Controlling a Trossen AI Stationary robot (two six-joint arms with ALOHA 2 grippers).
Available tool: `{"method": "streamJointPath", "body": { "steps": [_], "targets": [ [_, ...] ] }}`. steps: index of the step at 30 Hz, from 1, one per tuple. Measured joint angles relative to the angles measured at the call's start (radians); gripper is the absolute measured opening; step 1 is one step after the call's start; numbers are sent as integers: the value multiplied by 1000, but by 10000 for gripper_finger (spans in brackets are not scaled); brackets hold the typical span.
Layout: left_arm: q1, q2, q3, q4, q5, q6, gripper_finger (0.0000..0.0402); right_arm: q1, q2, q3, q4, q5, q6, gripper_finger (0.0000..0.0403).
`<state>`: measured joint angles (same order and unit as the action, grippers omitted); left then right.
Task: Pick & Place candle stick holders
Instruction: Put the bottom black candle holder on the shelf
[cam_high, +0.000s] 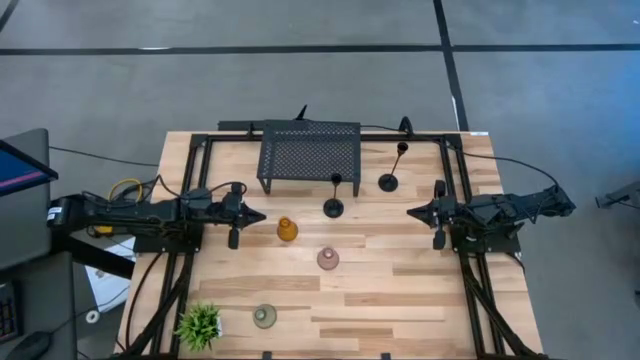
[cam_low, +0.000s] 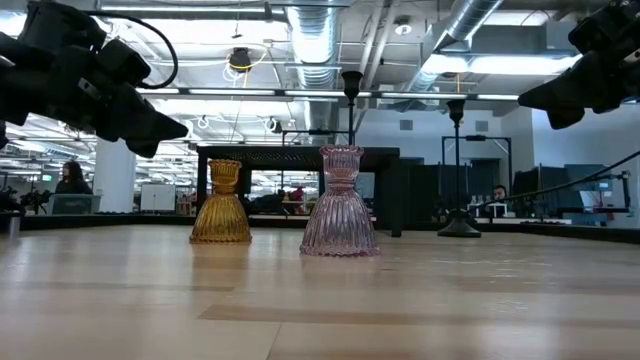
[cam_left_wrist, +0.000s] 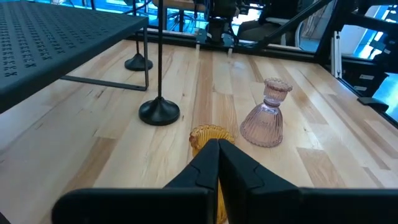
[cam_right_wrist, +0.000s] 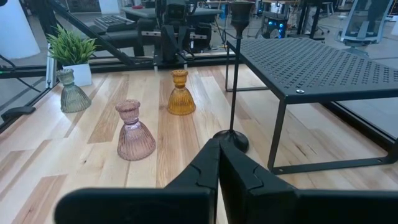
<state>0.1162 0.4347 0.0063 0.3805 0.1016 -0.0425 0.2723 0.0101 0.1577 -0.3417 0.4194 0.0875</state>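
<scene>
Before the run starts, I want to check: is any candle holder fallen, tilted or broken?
Nothing stands out. The amber holder, pink holder, grey-green holder and both black stems stand upright and apart.

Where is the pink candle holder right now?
In the high view the pink candle holder stands near the middle of the table, between the two arms, with the amber candle holder closest to it, toward the left arm.

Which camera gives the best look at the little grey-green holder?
The right wrist view: the grey-green holder stands whole and unobstructed beside the plant, its ribbed shape clear. The high view shows it only from above, as a small round near the table's front edge. The low and left wrist views do not show it.
</scene>
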Motion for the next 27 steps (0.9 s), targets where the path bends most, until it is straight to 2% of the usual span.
{"method": "streamJointPath", "body": {
  "steps": [9, 19, 27],
  "targets": [
    [0, 0, 0, 12, 0, 25, 8, 0, 0, 0, 46, 0, -1, 0],
    [0, 0, 0, 172, -5, -15, 8, -1, 0, 0, 45, 0, -16, 0],
    [0, 16, 9, 206, -38, -15, 8, 0, 0, 0, 44, 0, -16, 0]
  ]
}}
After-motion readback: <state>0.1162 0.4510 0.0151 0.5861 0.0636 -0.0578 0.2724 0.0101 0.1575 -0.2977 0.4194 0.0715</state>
